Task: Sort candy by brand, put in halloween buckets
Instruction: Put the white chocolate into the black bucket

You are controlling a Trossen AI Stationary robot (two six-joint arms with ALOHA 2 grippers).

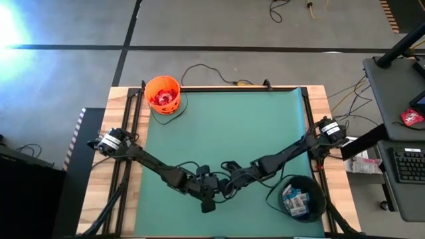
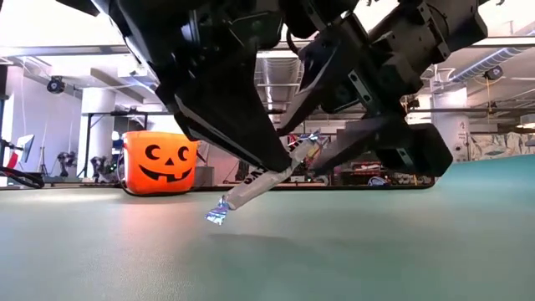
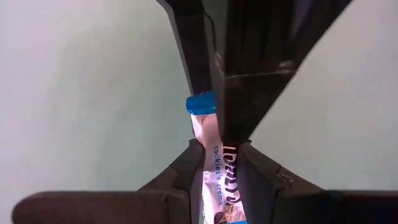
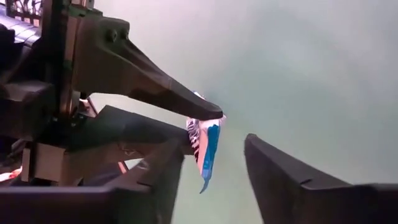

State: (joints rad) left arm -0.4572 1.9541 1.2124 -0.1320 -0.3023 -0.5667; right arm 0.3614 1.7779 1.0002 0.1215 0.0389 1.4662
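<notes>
Both grippers meet low over the green mat near its near edge. My left gripper [image 1: 207,192] is shut on a slim blue-and-white candy bar [image 2: 251,188]. My right gripper [image 1: 229,178] is open, and its fingers [image 4: 168,168] stand on either side of the bar's free end [image 4: 205,155]. The orange jack-o'-lantern bucket [image 1: 163,95] stands at the far left corner with red packets inside. The black bucket [image 1: 299,198] stands at the near right corner and holds blue-and-white bars. My left gripper [image 3: 221,146] pinches the blue-and-white bar [image 3: 217,163] between its two fingers, and the bar's blue end [image 3: 200,102] sticks out past the fingertips. The bar is lifted clear and tilted, with its lower end [image 2: 219,216] just above the mat. My right gripper may touch the bar with one finger, but I cannot tell.
The green mat [image 1: 226,133] lies bare between the two buckets. Black rails [image 1: 226,87] run along the mat's far and side edges. A desk with a keyboard [image 1: 405,166] stands to the right, off the table. Cables lie on the floor beyond the far edge.
</notes>
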